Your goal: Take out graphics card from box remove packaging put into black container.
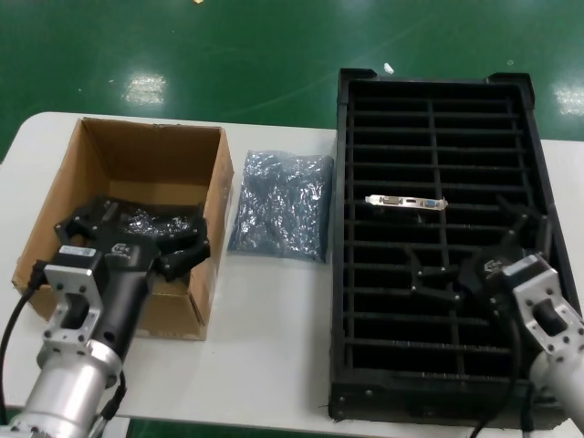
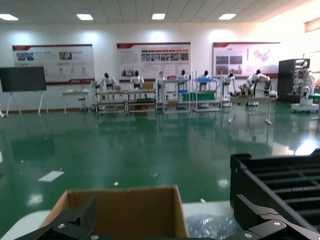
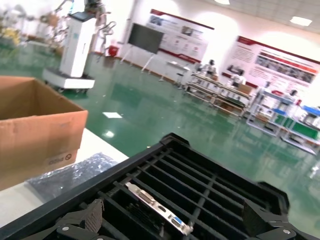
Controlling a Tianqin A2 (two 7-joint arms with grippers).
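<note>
The graphics card (image 1: pixel 407 203) stands in a slot of the black container (image 1: pixel 438 365), its silver bracket (image 3: pixel 155 207) showing on top. My right gripper (image 1: pixel 470 246) hovers open just in front of it, over the tray, holding nothing; in the right wrist view the gripper (image 3: pixel 175 220) spans the bracket from above. The empty packaging (image 1: pixel 281 205) lies flat on the table between the tray and the box (image 1: pixel 119 155). My left gripper (image 1: pixel 137 233) is open over the box's front half, above a shiny dark bundle (image 1: pixel 146 219) inside.
The white table (image 1: pixel 265 328) ends close in front of the box and tray. The tray's rear overhangs the table's far edge. In the left wrist view the box wall (image 2: pixel 125 210), bag (image 2: pixel 210 225) and tray corner (image 2: pixel 280 180) lie ahead.
</note>
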